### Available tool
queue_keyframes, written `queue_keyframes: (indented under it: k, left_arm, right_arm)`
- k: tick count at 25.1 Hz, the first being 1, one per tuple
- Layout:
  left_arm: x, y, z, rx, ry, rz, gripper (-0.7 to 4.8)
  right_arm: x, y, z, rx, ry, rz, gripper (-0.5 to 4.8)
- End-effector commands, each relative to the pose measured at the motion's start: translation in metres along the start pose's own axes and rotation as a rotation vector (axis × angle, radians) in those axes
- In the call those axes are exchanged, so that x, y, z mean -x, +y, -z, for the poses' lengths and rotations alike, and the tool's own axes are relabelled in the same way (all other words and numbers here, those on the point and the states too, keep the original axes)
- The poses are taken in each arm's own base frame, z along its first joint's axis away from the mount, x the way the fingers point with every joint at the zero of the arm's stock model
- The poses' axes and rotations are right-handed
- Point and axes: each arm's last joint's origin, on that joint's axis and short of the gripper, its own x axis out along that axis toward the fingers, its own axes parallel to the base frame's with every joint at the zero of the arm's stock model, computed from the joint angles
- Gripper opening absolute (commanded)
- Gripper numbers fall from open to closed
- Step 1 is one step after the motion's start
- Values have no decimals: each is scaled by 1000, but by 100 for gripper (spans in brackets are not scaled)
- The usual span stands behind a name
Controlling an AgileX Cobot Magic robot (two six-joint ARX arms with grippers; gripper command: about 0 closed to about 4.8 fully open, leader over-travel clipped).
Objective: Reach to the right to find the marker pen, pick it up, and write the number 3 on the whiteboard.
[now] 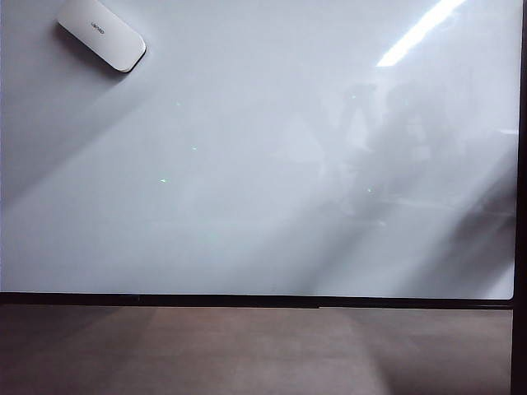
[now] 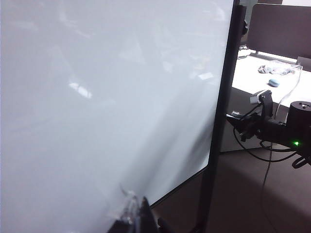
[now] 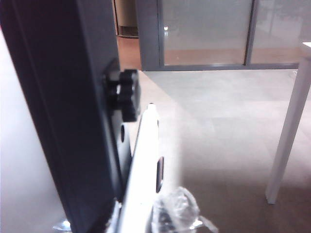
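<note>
Marker pen point(image 3: 142, 165) sits between the right gripper's point(image 3: 146, 218) jaws, beside the whiteboard's point(image 1: 263, 164) frame; grip uncertain. Eraser point(image 1: 100, 33) at eleven o'clock, lettering unreadable. Left gripper point(image 2: 138, 216): state unclear.

The white eraser point(image 1: 101, 33) at the far left of the whiteboard point(image 1: 247, 164) bears a small dark printed word, too small to read; no other text or number shows anywhere
</note>
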Motion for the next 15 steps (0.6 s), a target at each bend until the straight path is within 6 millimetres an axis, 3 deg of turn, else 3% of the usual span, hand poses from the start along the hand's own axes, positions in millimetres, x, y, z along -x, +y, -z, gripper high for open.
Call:
queue_keyframes:
  k: [1, 7, 11, 15]
  left_arm:
    - [1, 0, -2, -1, -15, -1, -5]
    - [1, 0, -2, -1, -15, -1, -5]
    - [1, 0, -2, -1, -15, -1, -5]
    - [1, 0, -2, -1, -15, -1, -5]
  right_arm:
    - [-1, 0, -3, 4, -13, -1, 43]
    - [0, 0, -10, 10, -69, -6, 43]
    - [8, -7, -32, 26, -133, 16, 43]
    - [25, -26, -58, 38, -182, 101, 44]
